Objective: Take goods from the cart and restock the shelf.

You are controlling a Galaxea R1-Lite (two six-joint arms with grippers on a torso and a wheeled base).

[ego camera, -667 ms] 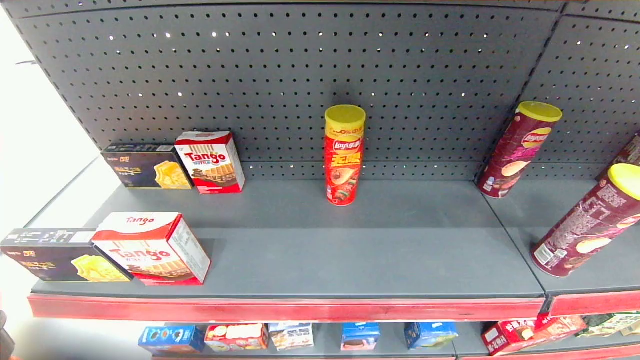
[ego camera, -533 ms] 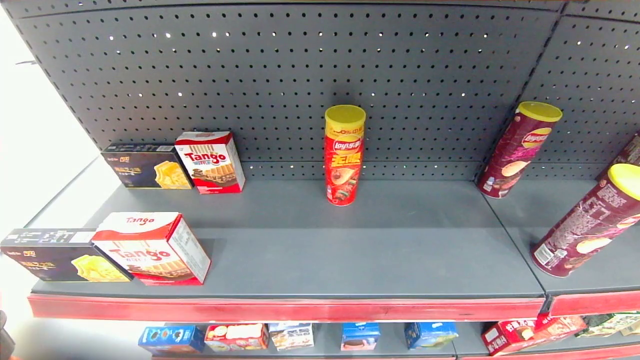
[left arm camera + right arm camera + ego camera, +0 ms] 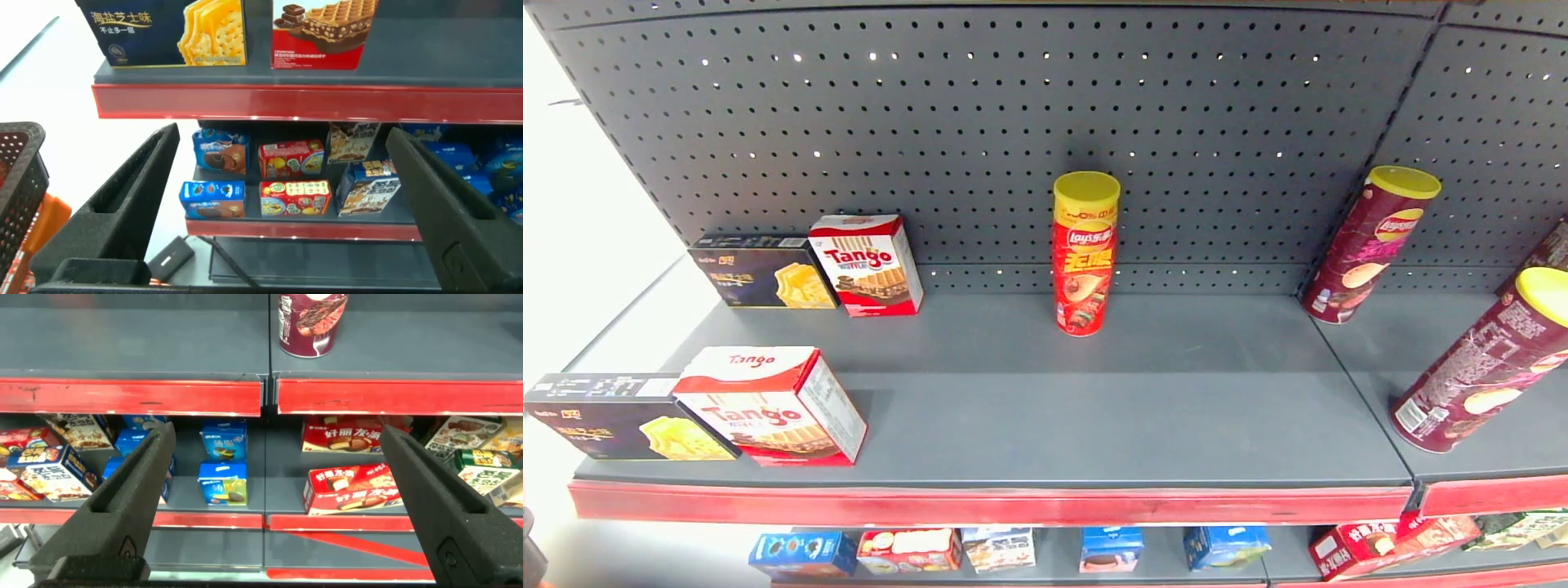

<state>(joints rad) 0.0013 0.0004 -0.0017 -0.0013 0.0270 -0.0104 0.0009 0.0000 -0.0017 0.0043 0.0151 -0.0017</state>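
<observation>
The grey shelf [image 3: 1029, 408] with a red front strip carries a red chips can [image 3: 1085, 253] with a yellow lid, upright at the back middle. At its left stand two red wafer boxes [image 3: 772, 404] and two dark biscuit boxes [image 3: 621, 416]. My left gripper [image 3: 282, 135] is open and holds nothing, in front of the shelf's red edge [image 3: 302, 102] and below it. A black mesh cart basket [image 3: 18, 175] shows beside it. My right gripper [image 3: 278, 431] is open too, level with the lower shelves, under a maroon can [image 3: 313, 322].
Maroon chips cans [image 3: 1368, 245] stand on the neighbouring shelf section at the right, one near its front [image 3: 1486, 367]. Lower shelves hold blue and red snack boxes [image 3: 222, 469]. The perforated back panel [image 3: 980, 122] closes the shelf behind. The shelf's middle is bare.
</observation>
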